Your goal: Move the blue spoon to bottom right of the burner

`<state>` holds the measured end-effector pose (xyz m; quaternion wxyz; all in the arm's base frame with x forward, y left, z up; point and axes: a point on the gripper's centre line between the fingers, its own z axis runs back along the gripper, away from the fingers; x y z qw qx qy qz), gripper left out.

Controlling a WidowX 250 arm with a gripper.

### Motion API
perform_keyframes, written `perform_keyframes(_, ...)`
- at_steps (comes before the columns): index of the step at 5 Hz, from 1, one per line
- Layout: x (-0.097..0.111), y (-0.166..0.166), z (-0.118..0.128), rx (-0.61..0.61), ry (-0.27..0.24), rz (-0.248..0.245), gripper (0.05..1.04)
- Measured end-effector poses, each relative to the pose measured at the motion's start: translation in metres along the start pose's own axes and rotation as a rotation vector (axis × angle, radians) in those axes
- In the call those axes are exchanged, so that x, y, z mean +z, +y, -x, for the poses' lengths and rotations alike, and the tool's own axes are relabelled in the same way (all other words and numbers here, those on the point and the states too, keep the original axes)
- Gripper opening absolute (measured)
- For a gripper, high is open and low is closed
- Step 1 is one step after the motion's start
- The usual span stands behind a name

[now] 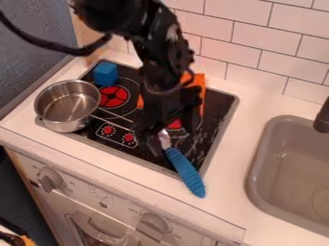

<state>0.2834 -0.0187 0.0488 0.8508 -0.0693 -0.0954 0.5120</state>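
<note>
White counter (241, 161) framed a black stovetop (219, 103), with a blue spoon (185, 171) slanting over its front edge

Ridged all along, the spoon's rounded blue handle tapered to a blunt end on the pale, smooth counter, past the stovetop's near right corner. Its other end, smooth grey metal, lay over the glossy black panel, close to the partly hidden right red burner (175, 125).

Over that metal end hung the matte black gripper (160, 136); whether it was clenched on the spoon or had let go could not be told. Above it the bulky, knobbly arm (157, 45) came in from the top, a thick black cable (51, 47) curving off to the left.

Behind the gripper showed a flat-faced orange object (197, 85), its full shape hidden. At the stovetop's left stood a round, straight-walled pot (67, 104) of shiny steel, its thin handle pointing toward the gripper. Beside the pot was the left red burner (114, 96), a segmented disc inside thin pale rings, and behind that sat a solid blue block (105, 73) with flat sides.

Farther out, a smooth grey sink (256, 163) with rounded corners was sunk into the counter at the right, under a dark faucet (322, 118). Glossy white rectangular tiles (263, 38) with thin grey joints covered the wall behind.
</note>
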Motion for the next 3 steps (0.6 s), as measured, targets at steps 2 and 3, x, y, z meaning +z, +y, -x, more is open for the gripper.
perform_keyframes(2, 0.044, -0.022, 0.001, -0.159, -0.028, 0.017, 1.000)
perform_keyframes(3, 0.045, -0.023, 0.001, -0.167, -0.029, 0.019, 1.000)
